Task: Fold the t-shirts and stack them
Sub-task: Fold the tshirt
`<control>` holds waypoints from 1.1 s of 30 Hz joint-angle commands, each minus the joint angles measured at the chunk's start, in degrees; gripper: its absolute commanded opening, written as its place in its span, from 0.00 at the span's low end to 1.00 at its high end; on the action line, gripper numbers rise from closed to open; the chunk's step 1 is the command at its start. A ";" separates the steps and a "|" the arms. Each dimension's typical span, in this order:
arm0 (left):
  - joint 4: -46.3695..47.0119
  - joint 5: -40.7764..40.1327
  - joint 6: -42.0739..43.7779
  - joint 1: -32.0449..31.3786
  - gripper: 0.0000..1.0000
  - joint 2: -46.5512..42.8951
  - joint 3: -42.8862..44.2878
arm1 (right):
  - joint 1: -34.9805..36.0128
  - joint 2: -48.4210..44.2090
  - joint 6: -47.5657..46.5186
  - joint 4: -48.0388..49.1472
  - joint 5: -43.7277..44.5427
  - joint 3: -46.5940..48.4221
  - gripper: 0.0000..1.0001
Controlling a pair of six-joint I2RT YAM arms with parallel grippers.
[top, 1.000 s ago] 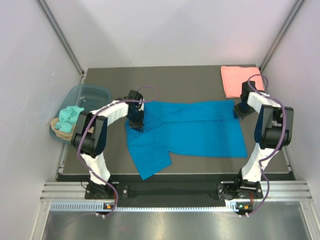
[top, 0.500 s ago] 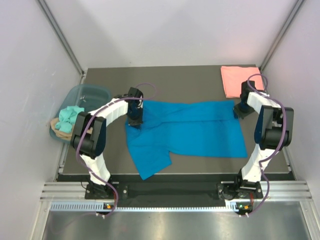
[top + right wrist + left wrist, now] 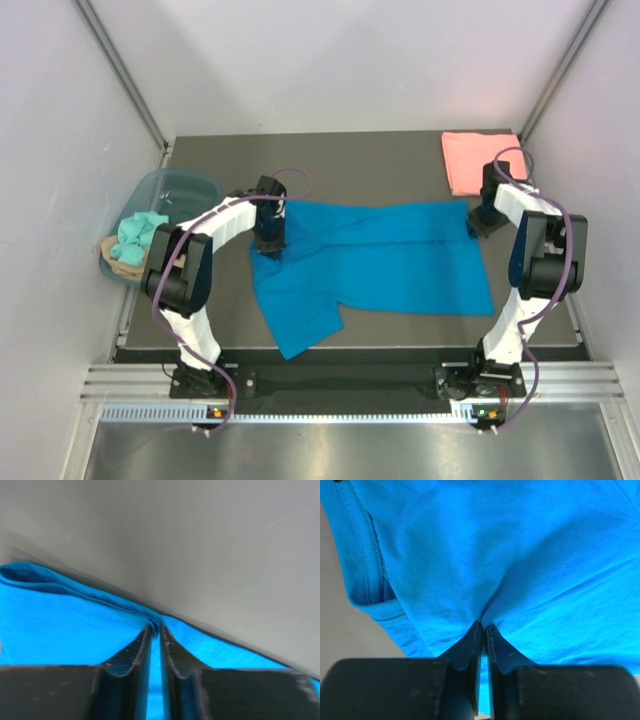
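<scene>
The bright blue t-shirt [image 3: 390, 262] lies spread across the middle of the dark table, one part hanging toward the front left. My left gripper [image 3: 268, 244] is down on its left end; in the left wrist view its tips [image 3: 483, 626] nearly touch and pinch a raised fold of the blue t-shirt [image 3: 520, 555]. My right gripper [image 3: 478, 222] is at the shirt's far right corner; in the right wrist view its tips [image 3: 156, 628] squeeze the bunched edge of the blue cloth [image 3: 60, 625]. The salmon pink t-shirt [image 3: 478, 160] lies folded at the back right corner.
A translucent blue-grey tub [image 3: 190, 186] holding teal cloth [image 3: 138, 232] sits at the table's left edge. White walls close in the back and sides. Bare table [image 3: 360, 165] runs behind the blue shirt, and the table's front edge [image 3: 350, 352] lies just past the hanging part.
My left gripper has edged slightly toward the back with the cloth. The right arm and both shirts look unchanged.
</scene>
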 commanded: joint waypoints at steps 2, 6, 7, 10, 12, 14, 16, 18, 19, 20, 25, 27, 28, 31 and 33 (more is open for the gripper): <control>-2.14 -0.50 -0.57 -0.03 0.13 -2.53 1.05 | 0.66 -2.78 -0.73 0.11 0.08 2.75 0.06; -2.14 0.29 -0.14 -0.03 0.00 -2.27 0.87 | 0.75 -3.22 -0.91 0.99 -0.27 2.13 0.00; -2.14 0.29 -0.05 -0.03 0.00 -2.27 0.78 | 0.83 -3.22 -1.00 1.08 -0.19 2.22 0.00; -2.40 -0.76 -0.13 -0.03 0.00 -2.53 0.78 | 0.83 -3.49 -1.17 0.12 -0.36 3.10 0.00; -2.93 -2.42 -0.31 -0.03 0.00 -3.06 1.22 | 0.83 -3.92 -1.17 -0.41 -0.19 3.63 0.00; -3.63 -3.04 -0.40 -0.03 0.00 -3.67 2.18 | 0.83 -4.36 -1.26 -0.77 -0.19 3.89 0.00; -4.16 -3.13 -0.49 -0.03 0.00 -4.03 2.45 | 0.83 -4.54 -1.44 -1.29 -0.19 4.07 0.00; -4.60 -4.87 -0.57 -0.03 0.00 -4.47 2.98 | 0.83 -4.37 -1.96 -1.91 -0.10 4.33 0.00; -4.86 -5.15 -0.66 -0.03 0.00 -4.55 3.07 | 0.83 -4.45 -1.96 -2.00 -0.10 4.25 0.00; -5.04 -5.16 -0.66 -0.03 0.00 -4.47 2.98 | 0.83 -4.45 -2.14 -2.17 -0.01 4.24 0.00; -5.04 -4.28 -0.57 -0.03 0.00 -3.33 2.54 | 0.75 -5.24 -2.58 -2.26 0.25 2.49 0.00; -4.87 -3.84 -0.66 -0.03 0.00 -2.54 2.28 | 0.75 -6.12 -2.67 -2.09 0.60 1.79 0.00; -4.87 -3.84 -0.66 -0.03 0.00 -2.36 2.10 | 0.75 -6.38 -2.75 -1.65 0.78 0.74 0.00; -4.34 -3.84 -0.84 -0.03 0.00 -1.57 1.66 | 0.75 -7.96 -2.41 1.15 1.04 -2.77 0.00; -4.16 -3.84 -1.01 -0.03 0.00 -1.22 1.66 | 0.75 -8.75 -1.88 2.56 1.39 -5.32 0.00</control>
